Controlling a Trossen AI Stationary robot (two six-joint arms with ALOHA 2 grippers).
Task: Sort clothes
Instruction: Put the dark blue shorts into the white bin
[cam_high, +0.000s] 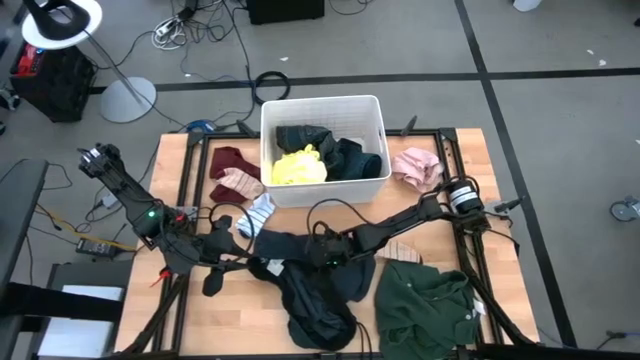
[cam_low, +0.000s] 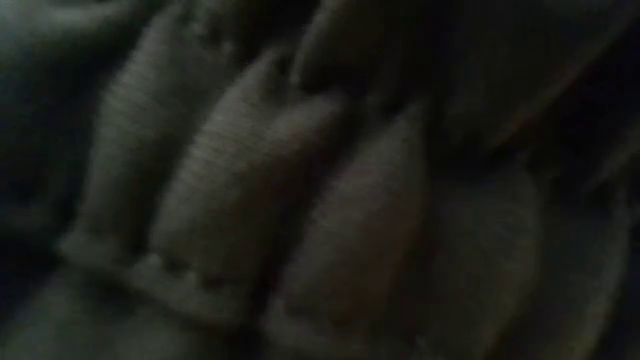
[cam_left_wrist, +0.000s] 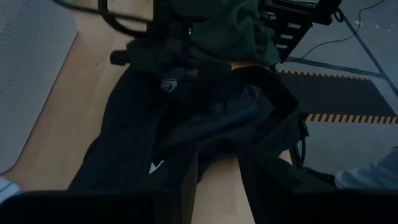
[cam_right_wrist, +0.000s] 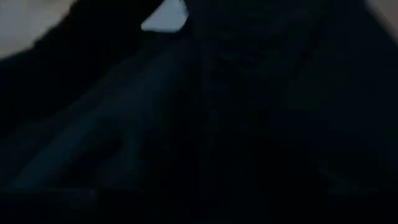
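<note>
At lower centre, the right end effector (cam_high: 318, 247) presses into the black top (cam_high: 315, 300) (grip unclear), apparently to lift it toward the bin (cam_high: 322, 112).

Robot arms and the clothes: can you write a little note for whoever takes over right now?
Left gripper: open, raised well above the table, left of the black garment.
Right gripper: low over the same garment; grip unclear.
Done: yellow shirt and dark pieces lie in the white bin.
Left: black garment, dark green top, maroon piece, pink piece, striped sock, all on the table.
</note>
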